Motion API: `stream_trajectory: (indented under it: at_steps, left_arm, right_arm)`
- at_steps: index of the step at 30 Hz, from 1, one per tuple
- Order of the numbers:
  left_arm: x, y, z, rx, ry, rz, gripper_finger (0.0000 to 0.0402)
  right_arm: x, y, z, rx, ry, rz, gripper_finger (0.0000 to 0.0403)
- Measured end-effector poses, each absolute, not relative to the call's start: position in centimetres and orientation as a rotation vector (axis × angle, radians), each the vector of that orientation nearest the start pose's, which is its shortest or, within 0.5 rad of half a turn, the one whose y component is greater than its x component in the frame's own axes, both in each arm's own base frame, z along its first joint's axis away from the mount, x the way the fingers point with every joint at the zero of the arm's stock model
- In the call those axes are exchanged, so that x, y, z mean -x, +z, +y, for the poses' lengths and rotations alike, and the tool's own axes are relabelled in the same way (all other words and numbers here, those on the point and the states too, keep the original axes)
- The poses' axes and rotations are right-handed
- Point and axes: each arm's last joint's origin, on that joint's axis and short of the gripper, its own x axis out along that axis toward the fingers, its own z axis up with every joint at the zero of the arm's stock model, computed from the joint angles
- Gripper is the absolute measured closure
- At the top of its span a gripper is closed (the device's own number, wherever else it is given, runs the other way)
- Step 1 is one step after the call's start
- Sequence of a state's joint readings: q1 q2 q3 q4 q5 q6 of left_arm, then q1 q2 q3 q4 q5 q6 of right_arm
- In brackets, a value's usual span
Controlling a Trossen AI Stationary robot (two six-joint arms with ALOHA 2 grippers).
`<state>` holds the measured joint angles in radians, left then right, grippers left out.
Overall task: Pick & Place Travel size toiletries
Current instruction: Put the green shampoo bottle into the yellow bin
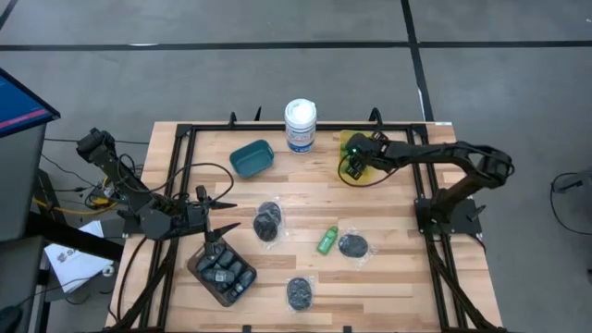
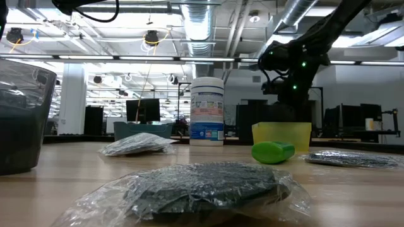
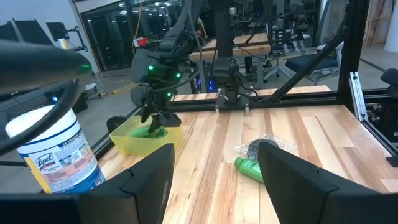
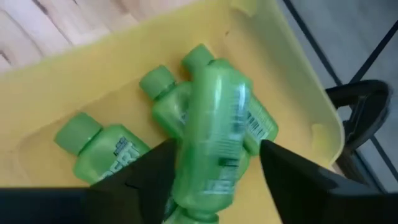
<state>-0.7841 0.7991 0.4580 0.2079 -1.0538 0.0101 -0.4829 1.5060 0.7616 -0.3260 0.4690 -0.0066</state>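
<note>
My right gripper (image 4: 214,146) hangs over the yellow bin (image 1: 356,154) at the table's far right and is opening to let go of a bright green mini bottle (image 4: 212,130). Other green mini bottles (image 4: 99,149) lie on the bin's floor below it. One more green bottle (image 1: 326,240) lies on its side on the table. Three dark round pieces in clear wrap (image 1: 268,220) (image 1: 352,245) (image 1: 299,292) lie flat mid-table. Dark oblong mini bottles sit in a brown tray (image 1: 224,270) near left. My left gripper (image 1: 225,217) is open just beyond that tray and touches nothing. My right gripper is letting go of the green mini bottle at the middle of its body (image 4: 186,149), between the two parted fingers, which lie across it. The fingers come from above, pointing down into the yellow bin. The bottle is lifted clear of the bottles below, its cap end (image 4: 199,57) pointing toward the gripper.
A tall white canister with a blue label (image 1: 300,125) stands at the far edge, a teal container (image 1: 252,157) to its left. Black frame rails (image 1: 185,166) run along the table's sides. Bare wood lies between the wrapped pieces and the yellow bin.
</note>
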Motion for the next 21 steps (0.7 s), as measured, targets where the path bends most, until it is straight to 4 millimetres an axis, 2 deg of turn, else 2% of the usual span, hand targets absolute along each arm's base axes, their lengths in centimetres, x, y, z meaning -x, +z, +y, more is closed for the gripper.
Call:
stream_trajectory:
  at_steps: [3,7,10,13,18,21]
  left_arm:
    - [-13.7,25.6,-10.1,-0.117,0.269,0.083,0.0175]
    - [-13.7,25.6,-10.1,-0.116,0.268,0.082,0.0175]
    - [-13.7,25.6,-10.1,-0.115,0.266,0.082,0.0175]
    - [-13.7,25.7,-10.1,-0.115,0.266,0.082,0.0175]
    - [-13.7,25.7,-10.1,-0.114,0.266,0.081,0.0175]
    - [-13.7,25.7,-10.1,-0.114,0.266,0.081,0.0175]
  right_arm:
    - [-23.2,17.5,-13.1,0.017,-0.838,1.071,0.0136]
    - [-23.3,20.5,-11.8,0.025,-0.759,0.947,0.0094]
    - [-23.5,22.9,-9.9,0.009,-0.598,0.824,0.0083]
    - [-24.1,24.7,-7.0,0.039,-0.372,0.701,0.0082]
    - [-25.6,25.1,-1.3,0.176,-0.088,0.614,0.0087]
    - [-26.7,24.1,1.5,0.220,0.022,0.624,0.0087]
